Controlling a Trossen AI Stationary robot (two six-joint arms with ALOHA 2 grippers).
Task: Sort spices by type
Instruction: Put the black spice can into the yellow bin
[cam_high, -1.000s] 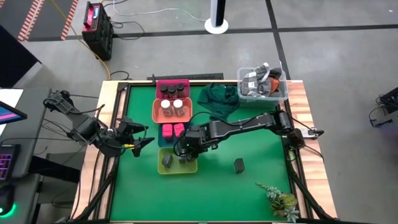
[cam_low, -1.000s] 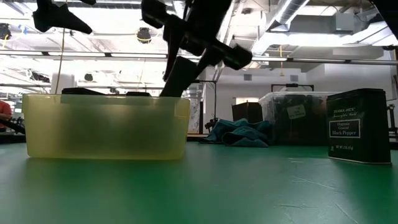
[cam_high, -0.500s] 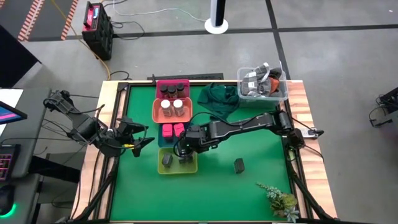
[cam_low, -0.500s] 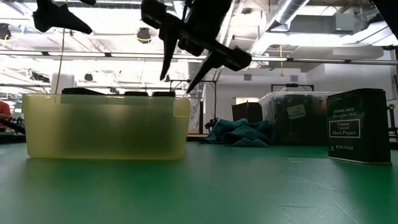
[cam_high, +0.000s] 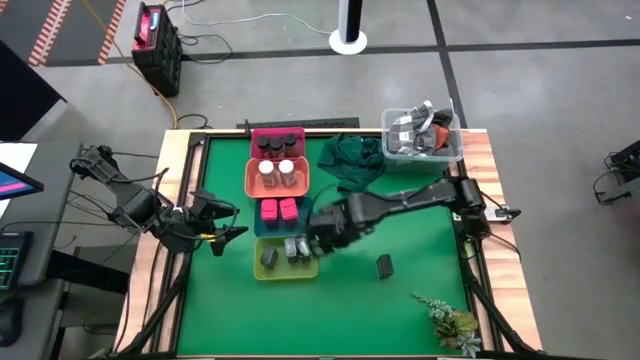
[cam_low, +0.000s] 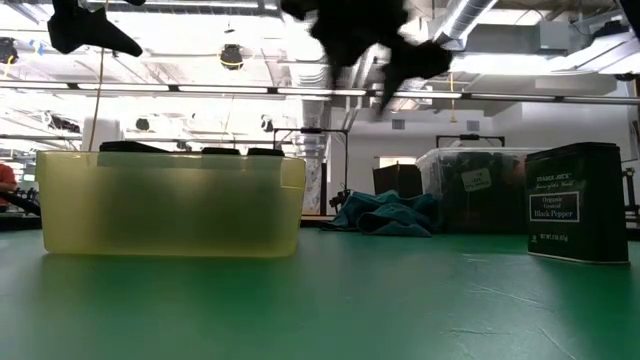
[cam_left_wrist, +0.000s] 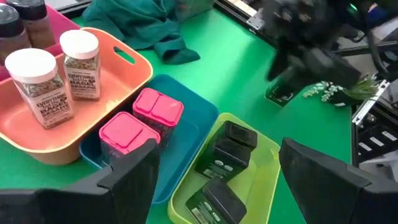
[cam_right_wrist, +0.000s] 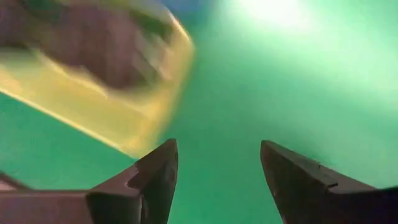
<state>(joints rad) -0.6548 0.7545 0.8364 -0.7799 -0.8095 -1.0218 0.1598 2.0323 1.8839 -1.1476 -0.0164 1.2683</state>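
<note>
Right claw (cam_right_wrist: 214, 180): fingers spread wide with nothing between them, hanging over bare green just right of the yellow tray's corner; in the high view it sits mid-frame (cam_high: 322, 238).
Left claw (cam_left_wrist: 214, 186): parked at the left edge of the surface, fingers apart and holding nothing, looking across at the trays; in the high view it is at (cam_high: 222, 228).
Yellow tray (cam_high: 264, 271): lower centre of the high view, and there they are, three dark grey boxes (cam_left_wrist: 224, 163) lying inside it side by side.
Stray grey box (cam_high: 384, 265): standing alone on the green, right of the yellow tray and well apart from it; in the low view it looms at right (cam_low: 577, 200) with a Black Pepper label.
Blue tray (cam_left_wrist: 186, 134): touching the yellow one, carrying two pink-red packets (cam_left_wrist: 142, 119) upright side by side.
Orange tray (cam_left_wrist: 121, 65): next up the row, two white-capped jars (cam_left_wrist: 57, 76) standing in it.
Pink tray (cam_high: 279, 134): top of the row, dark round jars (cam_high: 279, 143) grouped inside.
Green cloth (cam_high: 351, 158): crumpled right of the pink and orange trays.
Clear bin (cam_high: 423, 134): upper right corner of the surface, holding mixed items.
Plant sprig (cam_high: 451, 321): lower right corner.
</note>
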